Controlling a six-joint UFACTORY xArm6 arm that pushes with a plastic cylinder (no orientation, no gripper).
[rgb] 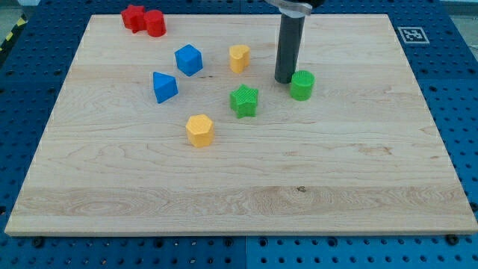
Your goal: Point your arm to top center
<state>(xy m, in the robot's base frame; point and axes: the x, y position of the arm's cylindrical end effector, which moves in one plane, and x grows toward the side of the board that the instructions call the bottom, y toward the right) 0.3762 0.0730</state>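
My tip (284, 80) rests on the wooden board (358, 172) a little above the middle, just left of a green cylinder (302, 85) and nearly touching it. A green star (244, 100) lies below and left of the tip. A yellow block (239, 57) with a rounded top lies up and left of the tip. A blue cube (188, 60) and a blue triangular block (164, 87) sit further left. A yellow hexagon (200, 130) lies lower left. A red star (134, 17) and a red cylinder (155, 23) touch each other at the top left corner.
A black and white marker tag (410, 34) is just right of the board's top right corner. The board lies on a blue perforated table (463, 82). The rod's upper mount (297, 6) enters from the view's top.
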